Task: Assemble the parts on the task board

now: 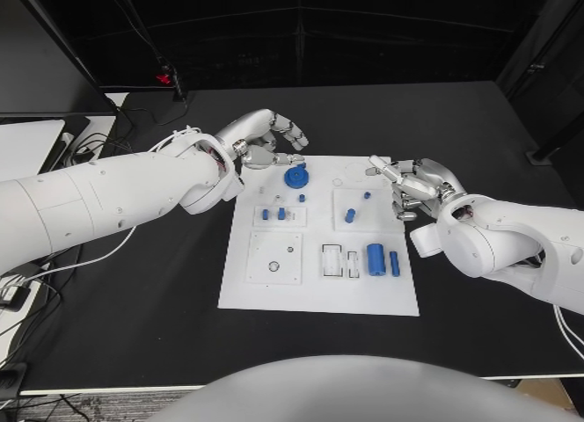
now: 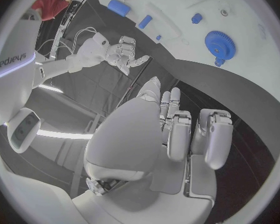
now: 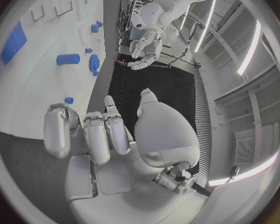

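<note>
Fingers of the left hand (image 1: 265, 136) are loosely curled with gaps between them and hold nothing; the hand hovers just off the far left corner of the task board (image 1: 320, 299). Right hand (image 1: 412, 185), at the board's far right edge, likewise has its fingers apart and grasps nothing.

Board contents, head view: blue gear (image 1: 296, 176) near the far edge, closest to the left hand. Square recess toward the middle left holds small blue pieces (image 1: 274, 214). Recess beside it, toward the right hand, holds two small blue pieces (image 1: 351, 214). Nearer the robot, a large blue cylinder (image 1: 375, 258) and a thinner blue bar (image 1: 395, 263) lie side by side.

Left wrist view adds the gear's toothed rim (image 2: 219, 43) and the right hand (image 2: 122, 54) seen across the board. Right wrist view shows the left hand (image 3: 146, 47) beyond the gear (image 3: 94, 63).
</note>
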`<state>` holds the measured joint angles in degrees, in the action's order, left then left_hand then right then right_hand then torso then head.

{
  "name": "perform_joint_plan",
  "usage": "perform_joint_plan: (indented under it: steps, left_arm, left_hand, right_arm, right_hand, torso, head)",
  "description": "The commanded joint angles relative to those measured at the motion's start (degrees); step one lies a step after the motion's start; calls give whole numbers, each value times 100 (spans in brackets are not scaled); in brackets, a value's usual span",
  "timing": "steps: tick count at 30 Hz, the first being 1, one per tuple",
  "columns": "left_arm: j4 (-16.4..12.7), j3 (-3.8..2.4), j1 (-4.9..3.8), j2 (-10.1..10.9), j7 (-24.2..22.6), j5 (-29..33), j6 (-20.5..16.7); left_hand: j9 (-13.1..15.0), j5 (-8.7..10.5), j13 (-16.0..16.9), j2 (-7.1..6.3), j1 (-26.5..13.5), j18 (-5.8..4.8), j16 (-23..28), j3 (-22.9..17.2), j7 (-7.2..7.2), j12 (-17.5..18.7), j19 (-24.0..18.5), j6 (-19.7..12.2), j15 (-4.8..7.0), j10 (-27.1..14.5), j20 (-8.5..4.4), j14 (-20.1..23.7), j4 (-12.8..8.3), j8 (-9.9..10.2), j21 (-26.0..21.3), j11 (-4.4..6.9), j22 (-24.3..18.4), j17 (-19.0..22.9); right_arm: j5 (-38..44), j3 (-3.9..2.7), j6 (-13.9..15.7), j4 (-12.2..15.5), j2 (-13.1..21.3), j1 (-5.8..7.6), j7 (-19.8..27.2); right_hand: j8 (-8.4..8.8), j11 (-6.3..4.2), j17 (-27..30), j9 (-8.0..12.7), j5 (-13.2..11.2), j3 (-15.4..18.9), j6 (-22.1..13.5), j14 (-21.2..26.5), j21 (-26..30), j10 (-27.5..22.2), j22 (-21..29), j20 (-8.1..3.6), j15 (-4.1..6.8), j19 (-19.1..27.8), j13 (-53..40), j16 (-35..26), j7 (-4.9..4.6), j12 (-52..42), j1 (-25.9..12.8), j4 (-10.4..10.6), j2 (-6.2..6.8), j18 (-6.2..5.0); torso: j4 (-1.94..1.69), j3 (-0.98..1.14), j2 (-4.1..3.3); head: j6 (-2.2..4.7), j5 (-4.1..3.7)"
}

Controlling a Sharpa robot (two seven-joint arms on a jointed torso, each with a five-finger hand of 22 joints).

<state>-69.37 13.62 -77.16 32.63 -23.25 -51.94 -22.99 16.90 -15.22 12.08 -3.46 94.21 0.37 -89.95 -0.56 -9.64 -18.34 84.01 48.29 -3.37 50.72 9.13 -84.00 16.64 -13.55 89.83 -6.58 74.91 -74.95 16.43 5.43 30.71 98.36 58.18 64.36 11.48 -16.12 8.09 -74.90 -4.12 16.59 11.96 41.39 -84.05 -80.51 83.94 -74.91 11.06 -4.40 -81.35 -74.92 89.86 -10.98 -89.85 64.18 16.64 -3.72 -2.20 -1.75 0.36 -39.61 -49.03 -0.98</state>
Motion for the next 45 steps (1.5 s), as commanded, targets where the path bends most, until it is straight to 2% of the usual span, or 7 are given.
perform_joint_plan:
  steps: [1,5,11,15,19,28,45]
  left_arm:
    - [121,-6,38,-90,-206,-1551,-293]
    - [295,-6,119,-205,-221,-2247,-230]
    - [483,-7,225,-309,-263,-2834,-185]
    - [595,-7,277,-370,-312,-3085,-122]
    - [677,-7,322,-436,-329,-3432,-115]
    - [862,-8,367,-643,-220,-3921,-111]
    - [1109,-8,405,-861,-92,-4518,156]
  left_hand:
    - [-157,196,-198,-32,57,-37,-5,-74,-1,91,599,121,37,53,-16,-600,-3,91,17,-14,1509,-1505]
    - [-300,430,-355,-71,10,-37,-5,-93,-1,134,599,217,35,75,-11,-600,-3,181,17,-24,1509,-1505]
    - [-435,530,-495,-53,27,-37,-5,-162,12,127,599,296,49,247,-20,-600,2,263,17,-2,1509,-1505]
    - [-490,578,-569,-53,40,-37,-5,-192,18,152,599,341,51,286,-24,-600,-1,290,17,2,1509,-1505]
    - [-539,626,-639,-67,67,-37,-5,-218,24,185,599,391,53,301,-27,-600,-5,313,17,3,1509,-1505]
    - [-693,653,-822,-76,254,-37,-5,-383,10,290,599,457,29,281,-23,-600,-17,418,17,-17,1509,-1505]
    - [-765,653,-851,-136,359,-37,-5,-489,24,320,599,582,22,353,-25,-600,-13,432,17,-10,1509,-1505]
  right_arm:
    - [13,-2,16,21,-10,6,302]
    - [13,-2,27,18,-16,6,352]
    - [9,-2,2,7,-26,6,329]
    - [8,-2,-10,5,-28,6,306]
    - [7,-2,-28,-3,-34,5,279]
    - [7,-2,-104,-11,-50,3,191]
    - [8,-2,-124,-13,-56,2,142]
  right_hand:
    - [-38,16,-1510,9,16,28,-35,-595,16,606,-1106,-10,-33,15,-1508,14,-150,-15,1,0,-55,-80]
    - [-40,16,-1510,10,13,30,-36,-595,17,606,-1106,-10,-33,16,-1508,14,-150,-15,0,1,-55,-80]
    - [-40,16,-1510,10,11,31,-38,-595,31,606,-1100,-10,-33,28,-1508,14,-150,-15,-1,2,-56,-84]
    - [-41,16,-1510,10,10,31,-39,-595,30,606,-1100,-11,-33,28,-1508,14,-150,-15,-1,2,-57,-84]
    - [-42,16,-1510,10,8,32,-41,-595,28,606,-1101,-11,-33,26,-1508,14,-151,-15,-1,3,-59,-84]
    - [-57,15,-1510,8,-2,38,-34,-595,31,606,-1100,-11,-33,28,-1508,14,-148,-15,-7,6,-67,-84]
    - [-81,12,-1510,4,-9,47,-16,-595,32,606,-1100,-11,-32,28,-1508,14,-143,-15,-12,6,-74,-84]
  torso:
    - [-4,5,5]
    - [1,2,2]
    - [5,-4,7]
    - [-12,4,5]
    - [-10,2,5]
    - [2,0,9]
    - [-6,3,8]
  head:
    - [39,-41]
    - [93,-38]
    - [109,-29]
    - [116,-27]
    - [125,-5]
    - [131,18]
    - [118,6]
